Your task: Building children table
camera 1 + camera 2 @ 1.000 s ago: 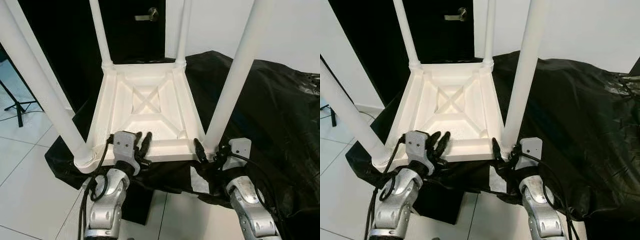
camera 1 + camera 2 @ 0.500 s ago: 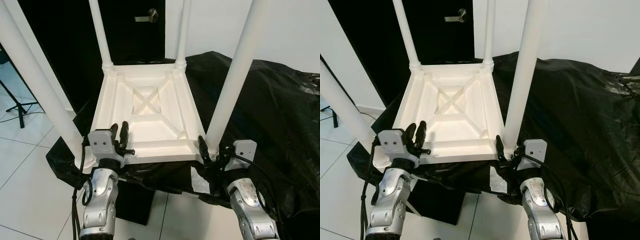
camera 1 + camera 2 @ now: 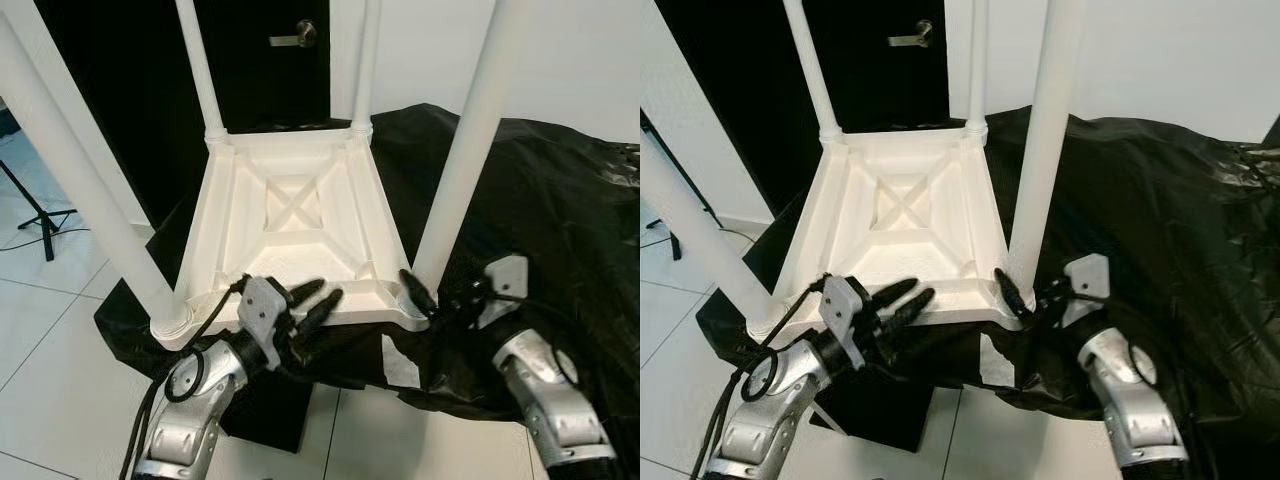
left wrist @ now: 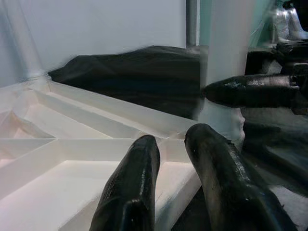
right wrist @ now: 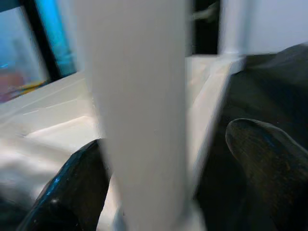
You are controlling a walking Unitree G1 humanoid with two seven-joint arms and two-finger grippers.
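Left eye view: the white children's table [image 3: 290, 235] lies upside down on a counter draped in black cloth [image 3: 560, 220], its four legs pointing up, their tops cut off by the frame. Its near rim runs along the counter's near edge, with open tiled floor [image 3: 50, 370] below at 7 o'clock and bare cloth to 3 o'clock. The left gripper [image 3: 312, 303] is moving above that near rim at 6 o'clock, jaws narrowly parted, holding nothing. The right gripper [image 3: 432, 302] sits at the base of the near right leg [image 3: 462, 160], one finger on the leg's left side; its other finger is hard to make out against the cloth.

Right eye view: a dark door [image 3: 880, 60] stands behind the far legs.

Left wrist view: two black fingers [image 4: 134, 183] reach over the ribbed white underside, one hovering over the rim, the other past its edge; a finger of the other gripper touches the leg.

Right wrist view: blurred; the jaws stand wide on either side of the leg, and whether they press it cannot be told
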